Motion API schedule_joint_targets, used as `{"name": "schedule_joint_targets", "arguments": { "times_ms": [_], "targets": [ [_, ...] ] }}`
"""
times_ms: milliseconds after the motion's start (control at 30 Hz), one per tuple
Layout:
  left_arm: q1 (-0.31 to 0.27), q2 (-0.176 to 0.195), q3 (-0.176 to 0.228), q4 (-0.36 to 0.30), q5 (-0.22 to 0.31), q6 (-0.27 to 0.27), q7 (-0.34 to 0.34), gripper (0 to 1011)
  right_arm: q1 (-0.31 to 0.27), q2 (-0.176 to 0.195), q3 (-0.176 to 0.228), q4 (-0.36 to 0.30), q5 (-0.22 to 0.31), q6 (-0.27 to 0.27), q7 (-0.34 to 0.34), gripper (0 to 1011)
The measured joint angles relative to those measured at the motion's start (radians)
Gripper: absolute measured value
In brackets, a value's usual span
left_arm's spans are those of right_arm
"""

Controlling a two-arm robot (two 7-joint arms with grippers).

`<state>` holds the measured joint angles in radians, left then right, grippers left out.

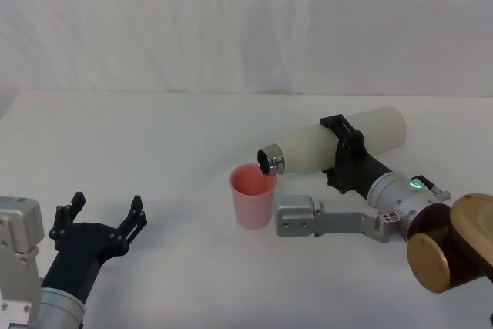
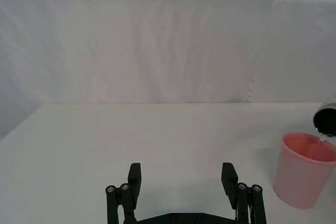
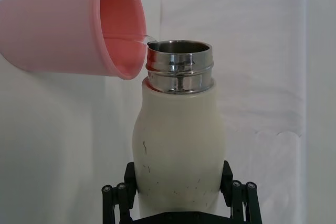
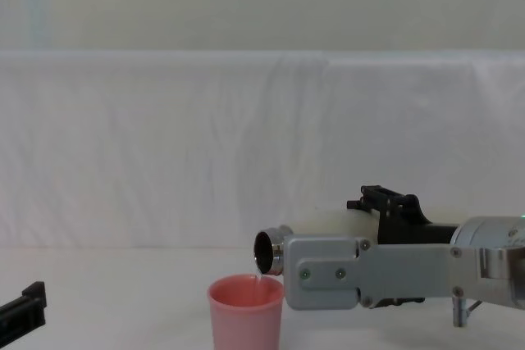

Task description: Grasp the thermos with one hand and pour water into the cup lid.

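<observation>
Thermos (image 1: 339, 144) tipped nearly level in the right gripper (image 1: 345, 156) clamped round its body, steel neck over the cup lid (image 1: 252, 197) upright mid-table, thin stream of water (image 3: 134, 38) entering it, left gripper (image 1: 102, 225) spread wide, empty, low at table's (image 1: 154, 136) near-left.

I see my left gripper (image 2: 182, 177) over the white table (image 2: 105, 140), its fingers spread wide with nothing between them. Off to the side the pink cup (image 2: 303, 171) stands upright. The thermos (image 2: 326, 118) mouth tilts above its rim, a thin stream of water running in.
</observation>
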<state>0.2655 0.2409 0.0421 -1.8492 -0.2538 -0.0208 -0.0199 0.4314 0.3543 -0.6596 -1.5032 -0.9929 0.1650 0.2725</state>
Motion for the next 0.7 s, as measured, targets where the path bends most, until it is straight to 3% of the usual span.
{"name": "schedule_joint_targets", "arguments": {
  "times_ms": [500, 700],
  "targets": [
    [0.0, 0.0, 0.0, 0.0, 0.0, 0.0, 0.0, 1001, -0.001, -0.003, 0.003, -0.001, 0.006, -0.001, 0.001, 950],
    [0.0, 0.0, 0.0, 0.0, 0.0, 0.0, 0.0, 1001, -0.025, -0.031, 0.052, -0.002, 0.09, -0.007, -0.015, 950]
  ]
}}
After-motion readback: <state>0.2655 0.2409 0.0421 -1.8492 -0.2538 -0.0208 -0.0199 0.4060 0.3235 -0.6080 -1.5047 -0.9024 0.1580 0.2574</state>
